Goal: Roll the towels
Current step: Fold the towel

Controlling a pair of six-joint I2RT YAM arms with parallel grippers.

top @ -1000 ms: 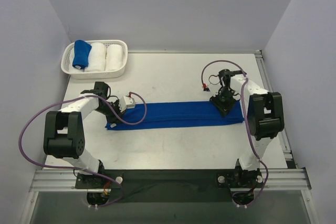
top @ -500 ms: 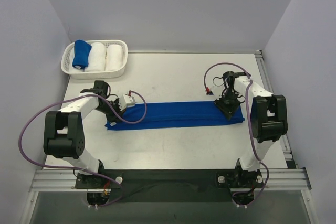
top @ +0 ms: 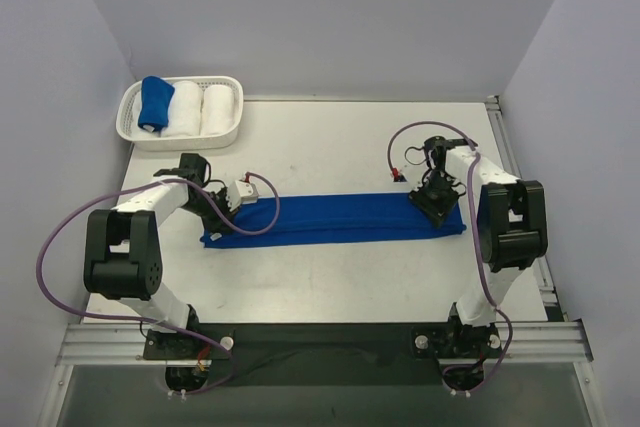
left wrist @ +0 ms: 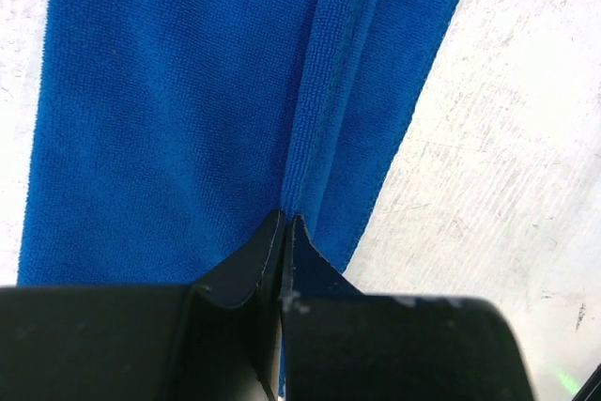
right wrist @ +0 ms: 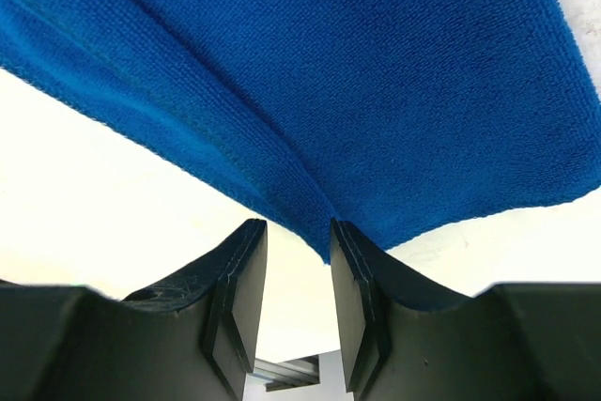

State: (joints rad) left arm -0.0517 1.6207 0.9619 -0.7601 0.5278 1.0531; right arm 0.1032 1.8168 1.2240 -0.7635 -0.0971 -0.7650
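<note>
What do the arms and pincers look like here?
The left arm and right arm have white links with bulky black joint housings. A purple cable loops along each. The left pincer and right pincer have matte black, wedge-shaped fingers.

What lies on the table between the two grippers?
The long blue towel, lying flat, stretches from the left gripper to the right gripper; the top view shows this.

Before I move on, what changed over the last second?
The right claw shifted slightly nearer and to the right over the right end of the blue towel strip. That end now lies narrower and flatter, and the jaws stand a little apart. The left claw stays shut on the strip's left end; the basket is unchanged.
</note>
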